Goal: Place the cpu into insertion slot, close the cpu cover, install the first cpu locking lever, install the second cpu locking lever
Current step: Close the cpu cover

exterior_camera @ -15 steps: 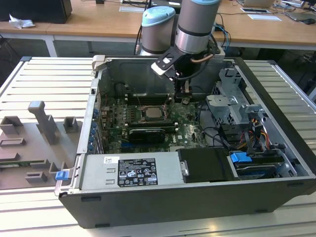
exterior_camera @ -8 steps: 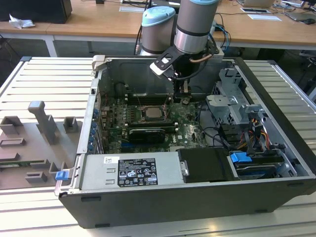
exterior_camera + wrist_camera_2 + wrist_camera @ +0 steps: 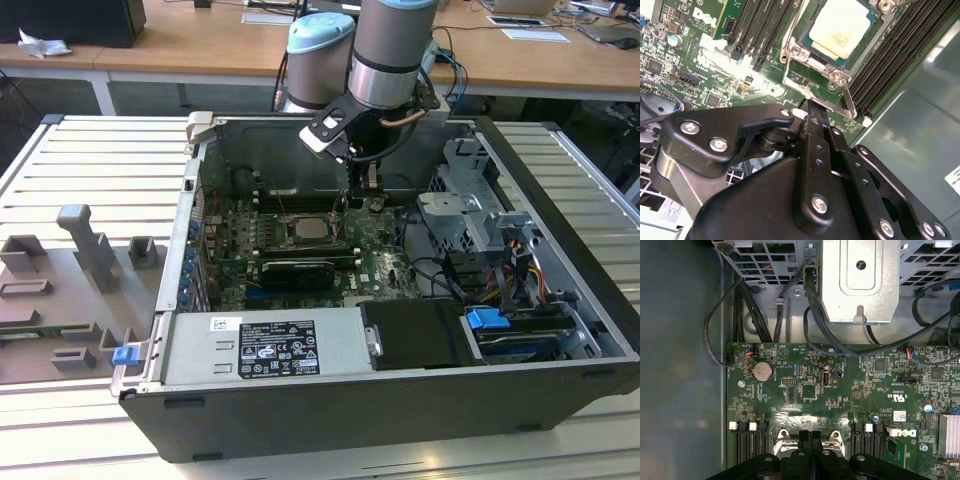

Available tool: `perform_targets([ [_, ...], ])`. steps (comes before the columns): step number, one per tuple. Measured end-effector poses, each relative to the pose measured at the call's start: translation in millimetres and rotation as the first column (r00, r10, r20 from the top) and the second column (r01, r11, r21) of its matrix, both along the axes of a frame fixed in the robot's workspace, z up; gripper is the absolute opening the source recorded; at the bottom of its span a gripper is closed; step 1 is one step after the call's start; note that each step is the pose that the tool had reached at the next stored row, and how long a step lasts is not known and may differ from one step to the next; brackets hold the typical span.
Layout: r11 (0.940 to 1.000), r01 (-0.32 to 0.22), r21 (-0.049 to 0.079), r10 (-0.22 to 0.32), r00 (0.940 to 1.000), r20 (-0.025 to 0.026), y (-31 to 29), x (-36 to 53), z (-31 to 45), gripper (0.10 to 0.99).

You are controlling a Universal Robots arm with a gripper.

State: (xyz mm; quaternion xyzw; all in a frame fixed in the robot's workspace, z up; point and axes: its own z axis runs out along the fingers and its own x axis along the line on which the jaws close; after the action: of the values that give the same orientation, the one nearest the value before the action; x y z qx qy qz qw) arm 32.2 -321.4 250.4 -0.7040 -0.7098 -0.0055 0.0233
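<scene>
The cpu [image 3: 840,27] lies in the insertion slot [image 3: 305,228] on the green motherboard, its pale metal top showing. The silver cpu cover [image 3: 795,55] stands open beside it. A thin metal lever [image 3: 848,100] runs along one edge of the socket. My gripper [image 3: 809,106] is shut with nothing visibly between its black fingers, and its tips are down at the socket's rim [image 3: 785,437]. In the exterior view the gripper [image 3: 350,205] stands upright just to the right of the socket, inside the open computer case.
Long black memory slots [image 3: 890,60] flank the socket. A metal drive cage [image 3: 465,210] and black cables [image 3: 765,320] stand close to the arm. The power supply [image 3: 265,345] lines the case's front. Grey fixtures [image 3: 90,250] sit on the table at the exterior view's left.
</scene>
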Motion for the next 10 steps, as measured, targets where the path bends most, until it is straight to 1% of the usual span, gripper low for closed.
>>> perform_targets([
  [6, 1.0, 0.0, 0.0, 0.0, 1.0, 0.0, 0.0, -5.7, -0.6, 0.106],
  [10, 1.0, 0.0, 0.0, 0.0, 1.0, -0.0001, 0.0, -7.7, -2.0, 0.106],
])
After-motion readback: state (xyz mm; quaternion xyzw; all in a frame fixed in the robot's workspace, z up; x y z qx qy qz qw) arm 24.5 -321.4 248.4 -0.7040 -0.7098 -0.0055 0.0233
